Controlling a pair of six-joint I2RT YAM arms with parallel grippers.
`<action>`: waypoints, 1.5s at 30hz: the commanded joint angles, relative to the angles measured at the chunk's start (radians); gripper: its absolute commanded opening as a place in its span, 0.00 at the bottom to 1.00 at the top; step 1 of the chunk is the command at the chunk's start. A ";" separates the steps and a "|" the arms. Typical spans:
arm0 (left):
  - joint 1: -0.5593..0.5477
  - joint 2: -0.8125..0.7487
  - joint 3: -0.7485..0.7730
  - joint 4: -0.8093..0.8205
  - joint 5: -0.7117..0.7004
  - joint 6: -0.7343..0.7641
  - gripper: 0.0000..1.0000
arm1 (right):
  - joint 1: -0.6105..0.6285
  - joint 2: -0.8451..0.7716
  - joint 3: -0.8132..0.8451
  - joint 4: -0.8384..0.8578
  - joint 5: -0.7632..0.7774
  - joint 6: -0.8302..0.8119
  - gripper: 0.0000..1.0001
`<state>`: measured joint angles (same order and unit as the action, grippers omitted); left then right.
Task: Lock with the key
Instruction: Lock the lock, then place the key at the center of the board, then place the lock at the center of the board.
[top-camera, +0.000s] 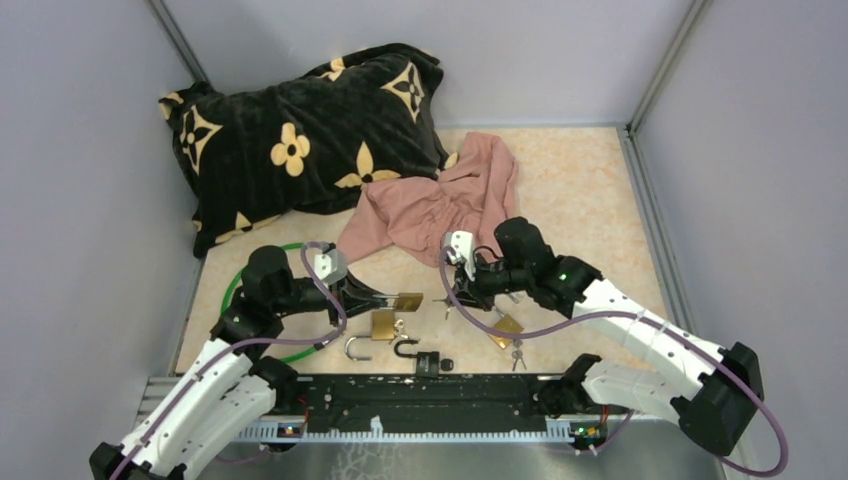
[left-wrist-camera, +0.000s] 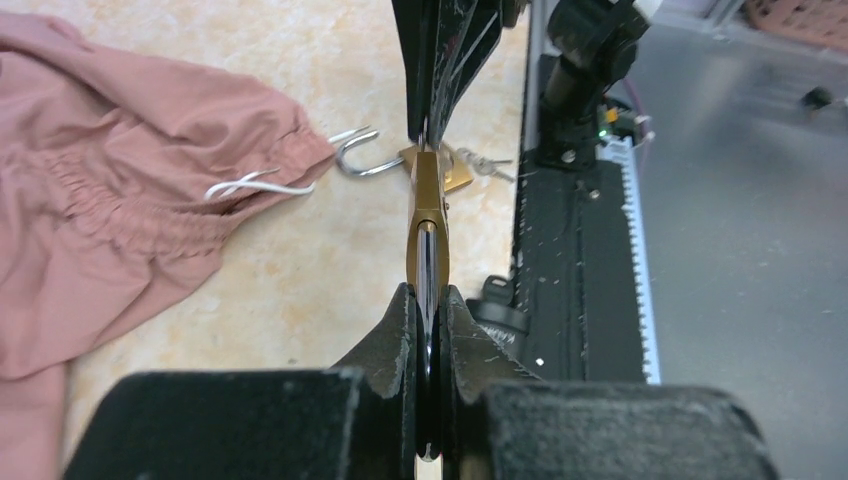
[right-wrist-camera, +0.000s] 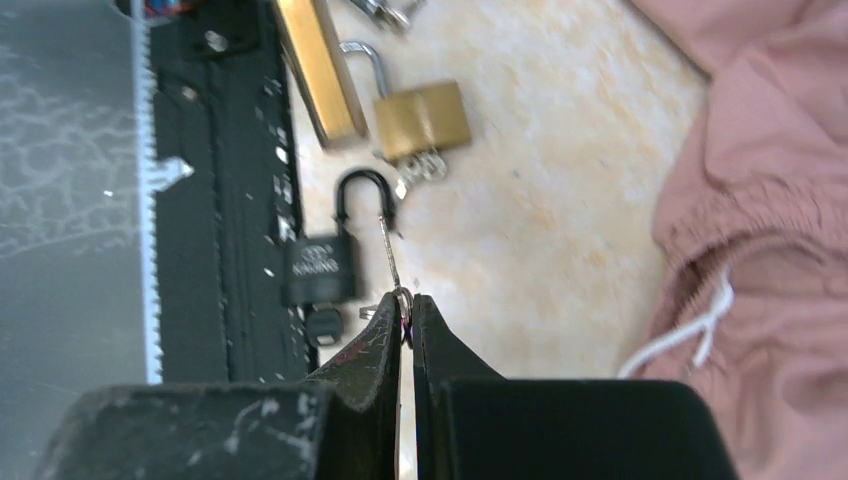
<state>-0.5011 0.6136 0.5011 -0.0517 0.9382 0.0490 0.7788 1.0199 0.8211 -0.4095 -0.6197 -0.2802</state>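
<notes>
My left gripper (top-camera: 388, 298) is shut on a brass padlock (top-camera: 408, 301) and holds it well above the table. In the left wrist view (left-wrist-camera: 428, 302) the padlock (left-wrist-camera: 427, 200) is edge-on, with its silver shackle between the fingers. My right gripper (top-camera: 455, 292) is shut on a thin silver key (right-wrist-camera: 389, 252) just right of that padlock. In the right wrist view (right-wrist-camera: 405, 306) the key points away from the fingers. Its tip is a short way from the held padlock (right-wrist-camera: 320, 75), not touching it.
On the table lie a second brass padlock (top-camera: 383, 325) with open shackle, a black padlock (top-camera: 426, 360), and a third brass padlock with keys (top-camera: 506, 326). Pink cloth (top-camera: 440, 200), a black flowered pillow (top-camera: 300, 135) and a green cable (top-camera: 236, 283) lie behind. A black rail (top-camera: 420, 392) runs along the near edge.
</notes>
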 joint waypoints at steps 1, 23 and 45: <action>0.016 -0.032 0.104 -0.210 -0.040 0.224 0.00 | -0.069 -0.057 0.046 -0.133 0.148 -0.067 0.00; 0.042 -0.144 -0.156 0.219 -0.288 -0.365 0.00 | -0.775 0.588 0.252 0.131 0.553 0.370 0.00; 0.045 -0.151 -0.154 0.288 0.032 -0.023 0.00 | -0.414 0.219 0.282 0.045 -0.021 -0.068 0.98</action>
<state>-0.4618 0.4808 0.3298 0.1352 0.7952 -0.1589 0.1272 1.4826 1.1629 -0.4206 -0.2276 -0.1112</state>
